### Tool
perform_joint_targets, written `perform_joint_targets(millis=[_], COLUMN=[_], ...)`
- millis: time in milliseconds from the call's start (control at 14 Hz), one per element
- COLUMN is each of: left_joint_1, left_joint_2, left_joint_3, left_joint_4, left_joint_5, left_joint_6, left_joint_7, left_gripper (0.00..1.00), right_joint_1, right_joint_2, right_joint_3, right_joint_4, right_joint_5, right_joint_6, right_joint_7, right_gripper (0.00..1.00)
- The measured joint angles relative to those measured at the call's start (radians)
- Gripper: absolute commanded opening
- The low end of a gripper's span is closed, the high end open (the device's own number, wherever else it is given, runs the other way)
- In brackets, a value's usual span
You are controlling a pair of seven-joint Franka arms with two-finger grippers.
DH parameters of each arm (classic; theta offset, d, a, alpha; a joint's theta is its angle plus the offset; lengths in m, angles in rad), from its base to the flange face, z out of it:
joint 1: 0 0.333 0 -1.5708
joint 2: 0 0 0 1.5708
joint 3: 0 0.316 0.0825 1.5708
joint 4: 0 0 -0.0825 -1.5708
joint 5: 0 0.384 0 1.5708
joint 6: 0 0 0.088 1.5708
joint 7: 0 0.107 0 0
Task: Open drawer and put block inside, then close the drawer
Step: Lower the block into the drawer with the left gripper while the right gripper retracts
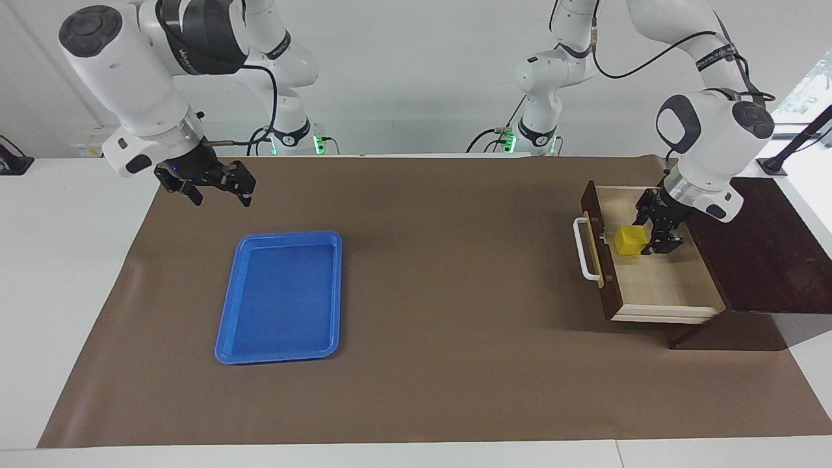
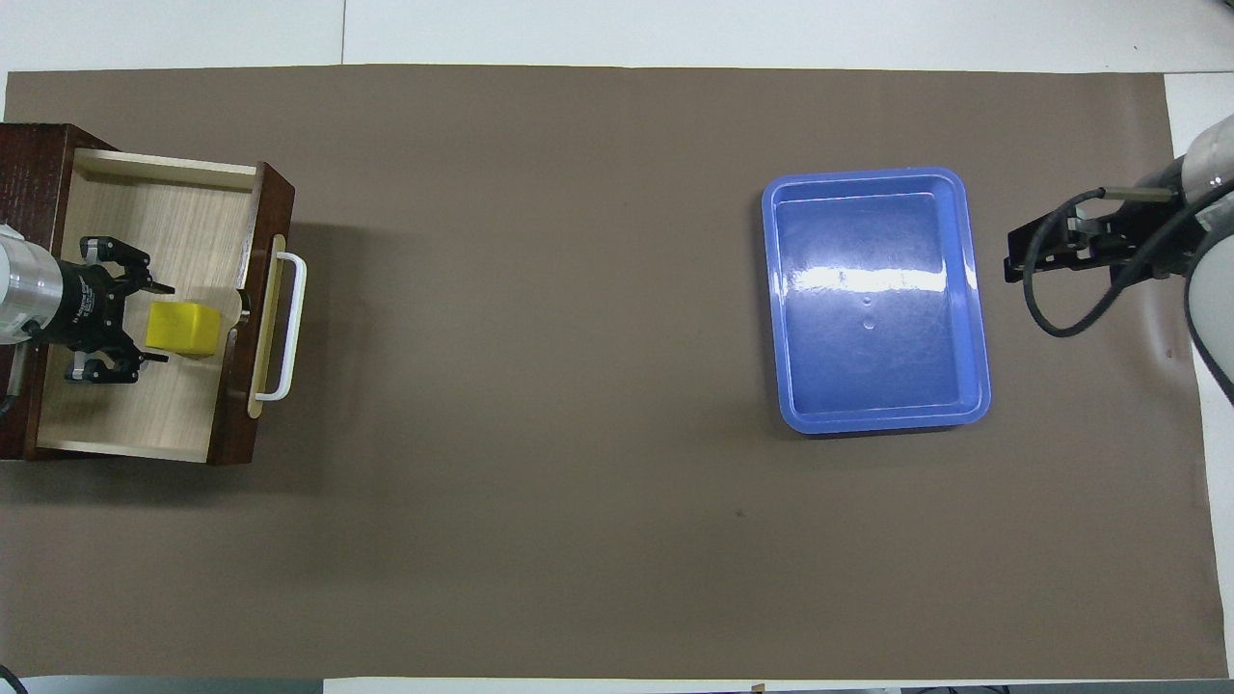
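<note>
The drawer (image 1: 656, 286) (image 2: 174, 212) stands pulled out of the dark cabinet (image 1: 760, 260) (image 2: 29, 164), its white handle (image 1: 585, 250) (image 2: 289, 328) facing the middle of the table. The yellow block (image 1: 629, 240) (image 2: 181, 328) rests on the drawer's pale floor, close to the front panel. My left gripper (image 1: 645, 233) (image 2: 166, 324) is down inside the drawer, open, its fingers spread wider than the block and standing off its sides. My right gripper (image 1: 222, 198) (image 2: 1036, 253) hangs open and empty over the brown mat beside the blue tray.
An empty blue tray (image 1: 224, 325) (image 2: 974, 328) lies on the brown mat (image 1: 455, 292) toward the right arm's end. The cabinet sits at the left arm's end of the table.
</note>
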Motion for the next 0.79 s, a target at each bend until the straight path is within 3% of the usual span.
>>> perform_joint_targets(millis=[214,357,571,786], left_joint_1=[-0.014,-0.105,-0.247,-0.259], left_joint_2=[-0.012,-0.011,0.005,0.018], left_joint_3=[-0.014,-0.023,-0.032,-0.022], left_joint_4=[0.084,0.138,0.107,0.041], left_joint_5=[-0.001,0.012,0.081,0.115], left_joint_6=[-0.077,-0.118,-0.111,-0.061], left_joint_7=[-0.034,-0.140,-0.276,-0.302], left_gripper=[1.00,1.00,1.00,1.00], right_joint_1=[-0.043,-0.071,-0.081,-0.081], right_joint_2=[-0.077,-0.101,-0.101,-0.095], right_joint_3=[0.000,0.000,0.000,0.003], right_joint_4=[-0.024,-0.038,-0.066,-0.086], right_joint_5=[-0.005,-0.005,-0.005,-0.020], right_joint_6=[-0.042,-0.062,-0.062,-0.061], right_joint_7=[-0.149,-0.217,-0.210,-0.171], right_gripper=[1.00,1.00,1.00,1.00])
